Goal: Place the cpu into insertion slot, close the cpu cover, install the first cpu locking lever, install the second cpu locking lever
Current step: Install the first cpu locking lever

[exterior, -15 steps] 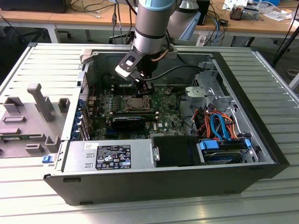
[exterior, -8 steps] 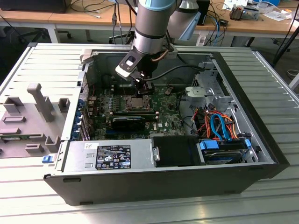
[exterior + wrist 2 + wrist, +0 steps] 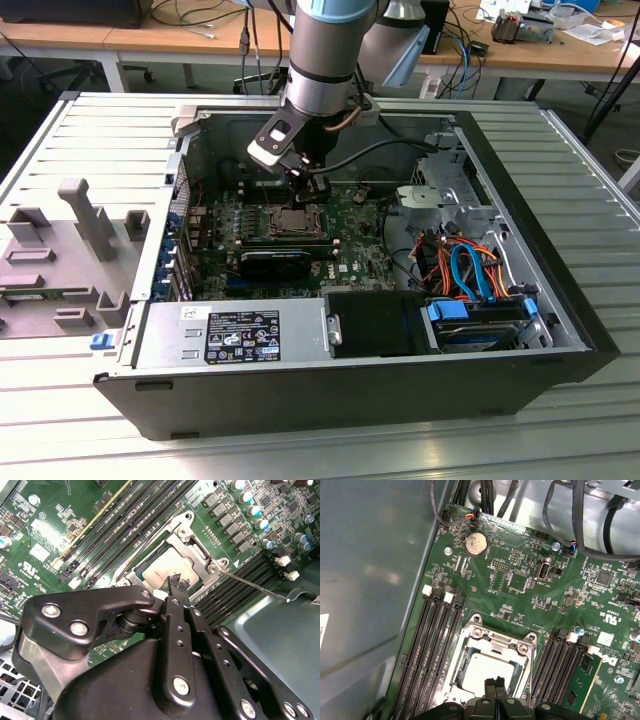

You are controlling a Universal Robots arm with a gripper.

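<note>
The insertion slot (image 3: 290, 218) sits mid-motherboard inside the open computer case. The cpu (image 3: 487, 672) lies in it as a pale square, also seen in the second wrist view (image 3: 162, 571). The silvery cpu cover (image 3: 492, 640) lies flat around the cpu, framing it (image 3: 200, 555). One thin wire locking lever (image 3: 252, 583) sticks out sideways from the socket corner over the memory slots. My gripper (image 3: 495, 682) hangs just above the cpu's edge with its narrow fingertips (image 3: 175, 582) pressed together and nothing between them; the exterior view shows the gripper (image 3: 312, 190) right over the socket.
Long black memory slots (image 3: 435, 645) flank the socket on both sides. A labelled silvery box (image 3: 240, 335) fills the case front, and a grey drive cage (image 3: 445, 190) with orange and blue cables (image 3: 470, 270) stands at the exterior view's right. Grey fixtures (image 3: 85, 225) lie outside the case.
</note>
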